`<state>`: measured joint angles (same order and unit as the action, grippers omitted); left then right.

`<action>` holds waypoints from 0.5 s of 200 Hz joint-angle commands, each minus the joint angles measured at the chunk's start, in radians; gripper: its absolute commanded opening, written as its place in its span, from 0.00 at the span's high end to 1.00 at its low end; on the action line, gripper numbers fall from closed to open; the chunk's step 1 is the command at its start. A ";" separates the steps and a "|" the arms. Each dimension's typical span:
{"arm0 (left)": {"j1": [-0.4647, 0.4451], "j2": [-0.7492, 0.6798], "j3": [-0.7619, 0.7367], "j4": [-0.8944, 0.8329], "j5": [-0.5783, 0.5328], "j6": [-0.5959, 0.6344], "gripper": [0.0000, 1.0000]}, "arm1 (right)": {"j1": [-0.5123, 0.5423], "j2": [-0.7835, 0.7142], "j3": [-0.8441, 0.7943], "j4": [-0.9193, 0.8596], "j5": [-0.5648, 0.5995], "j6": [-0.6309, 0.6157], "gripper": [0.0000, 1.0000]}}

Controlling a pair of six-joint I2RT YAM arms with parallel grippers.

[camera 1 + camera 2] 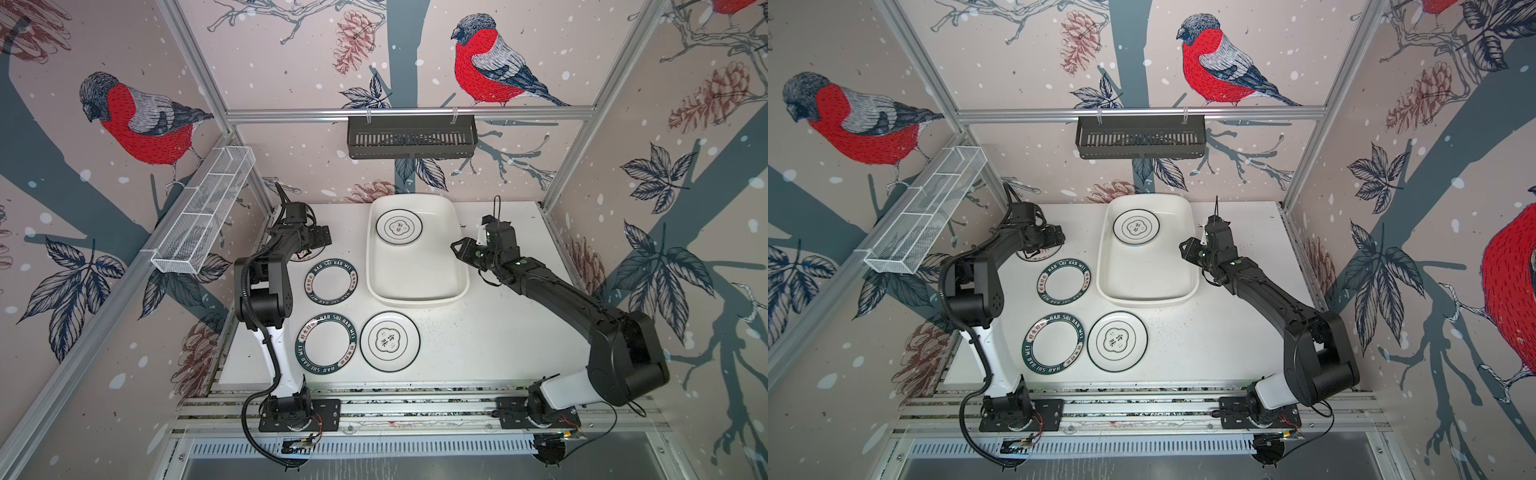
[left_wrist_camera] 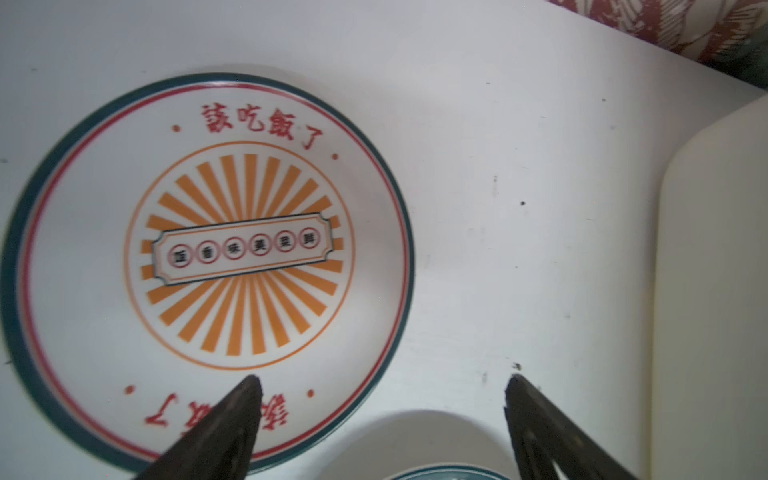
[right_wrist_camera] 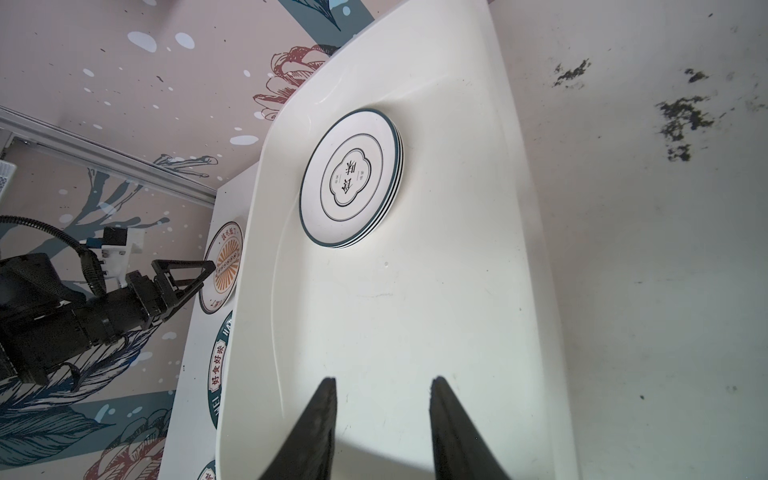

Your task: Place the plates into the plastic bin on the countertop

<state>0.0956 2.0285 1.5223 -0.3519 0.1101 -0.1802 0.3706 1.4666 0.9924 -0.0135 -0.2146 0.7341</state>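
The plastic bin (image 1: 415, 297) (image 1: 1146, 297) stands at the back of the countertop (image 1: 478, 332) and holds a stack of emblem plates (image 1: 399, 226) (image 3: 351, 178). Two lettered-rim plates (image 1: 330, 283) (image 1: 327, 343) and an emblem plate (image 1: 390, 340) lie on the countertop left of and in front of the bin. My left gripper (image 2: 382, 380) is open low over a sunburst plate (image 2: 208, 266). One of its fingers is above the plate and the other is above bare countertop. My right gripper (image 3: 382, 380) (image 1: 455, 247) hovers open and empty over the bin's right side.
A black slotted shelf (image 1: 411, 137) hangs on the back rail. A white wire-mesh basket (image 1: 208, 208) is fixed to the left wall. Aluminium framing (image 1: 415, 405) edges the front. Dark specks (image 3: 681, 120) mark the countertop right of the bin.
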 commanded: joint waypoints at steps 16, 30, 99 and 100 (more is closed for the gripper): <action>0.015 -0.019 -0.021 -0.008 -0.255 -0.041 0.08 | 0.001 0.002 -0.003 0.036 -0.018 0.004 0.61; 0.021 -0.014 -0.023 -0.016 -0.300 -0.052 0.07 | -0.001 0.004 -0.002 0.034 -0.020 0.001 0.61; 0.058 0.032 -0.010 0.005 -0.366 -0.075 0.07 | -0.012 0.004 0.011 0.012 -0.024 -0.007 0.61; 0.058 0.033 -0.008 0.006 -0.367 -0.075 0.07 | -0.011 0.003 0.012 0.011 -0.023 -0.007 0.61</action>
<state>0.1448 2.0430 1.4971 -0.3523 -0.2028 -0.2371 0.3630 1.4742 0.9947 -0.0036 -0.2359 0.7330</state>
